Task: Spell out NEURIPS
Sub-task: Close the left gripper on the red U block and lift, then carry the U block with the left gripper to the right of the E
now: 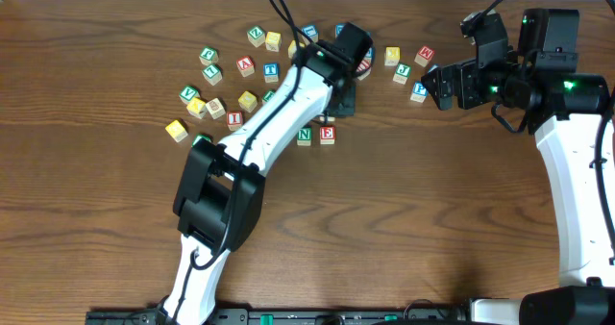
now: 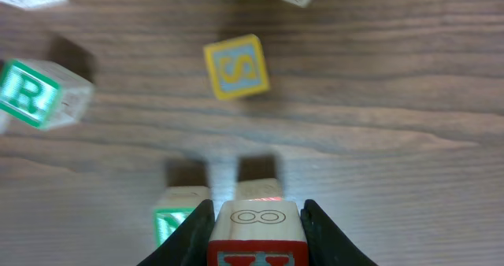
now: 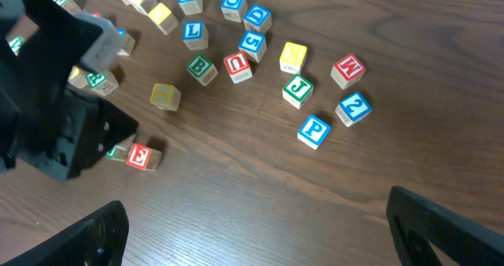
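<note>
While looking down past the left gripper [image 2: 257, 209], see both fingers clamped against the sides of a held cube [image 2: 257, 227], hanging just above the E cube [image 1: 327, 134]. Read an 8 on the held cube's upper face. Cannot read the cropped red-framed face below it, so cannot say whether U or not.

Count two of seven letters laid: N cube [image 1: 305, 135] just beside the E cube on its left, a slim gap between, both in one line. Find bare table [image 1: 432, 219] directly right of the E cube, free for a third letter.

Judge five letters yet to lay: U, R, I, P, S.
- Spot a red U cube [image 3: 238, 65] loose beyond the E cube and to its right, well apart. Hence some doubt about the held cube being the intended U.
- Spot the yellow S cube [image 2: 236, 67] near the E cube, on its far side.
- Spot a green R cube [image 2: 30, 94] also beyond the E cube, further left than S.
- Spot a blue P cube [image 3: 315, 131] well to the right of the E cube.
- Cannot pick out I with certainty among the loose cubes [image 1: 216, 85] left of the E cube.

See the right gripper [image 3: 256, 201] far to the right of the E cube, fingers spread wide, holding nothing.
</note>
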Robot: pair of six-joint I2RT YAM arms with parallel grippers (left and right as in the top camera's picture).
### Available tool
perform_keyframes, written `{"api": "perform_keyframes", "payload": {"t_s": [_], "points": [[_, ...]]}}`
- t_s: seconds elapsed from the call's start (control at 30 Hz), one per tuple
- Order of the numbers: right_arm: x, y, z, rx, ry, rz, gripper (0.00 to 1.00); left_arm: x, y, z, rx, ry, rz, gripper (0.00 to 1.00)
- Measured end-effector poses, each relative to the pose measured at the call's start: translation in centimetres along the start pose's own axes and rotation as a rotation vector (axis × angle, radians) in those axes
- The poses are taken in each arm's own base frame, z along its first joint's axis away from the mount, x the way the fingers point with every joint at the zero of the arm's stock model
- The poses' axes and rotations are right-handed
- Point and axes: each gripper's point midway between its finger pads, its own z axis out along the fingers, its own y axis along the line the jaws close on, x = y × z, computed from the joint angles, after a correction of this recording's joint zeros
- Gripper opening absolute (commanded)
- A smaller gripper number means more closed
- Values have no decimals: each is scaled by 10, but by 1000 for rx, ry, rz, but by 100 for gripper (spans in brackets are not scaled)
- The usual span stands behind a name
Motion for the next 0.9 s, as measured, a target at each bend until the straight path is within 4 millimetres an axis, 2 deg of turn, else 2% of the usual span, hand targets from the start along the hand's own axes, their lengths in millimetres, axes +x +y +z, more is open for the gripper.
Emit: {"api": "perform_keyframes", "payload": {"t_s": [0.2, 0.43, 0.73, 0.9], "points": [[0, 0, 0, 0, 0, 0, 99, 9, -17, 7, 30, -2, -23, 30], [0, 0, 0, 0, 0, 0, 99, 8, -41, 10, 68, -35, -23, 30], [0, 0, 0, 0, 0, 0, 99, 27, -42, 46, 28, 33, -24, 30], [0, 0, 0, 0, 0, 0, 99, 33, -40, 60, 13, 54, -22, 30]]}}
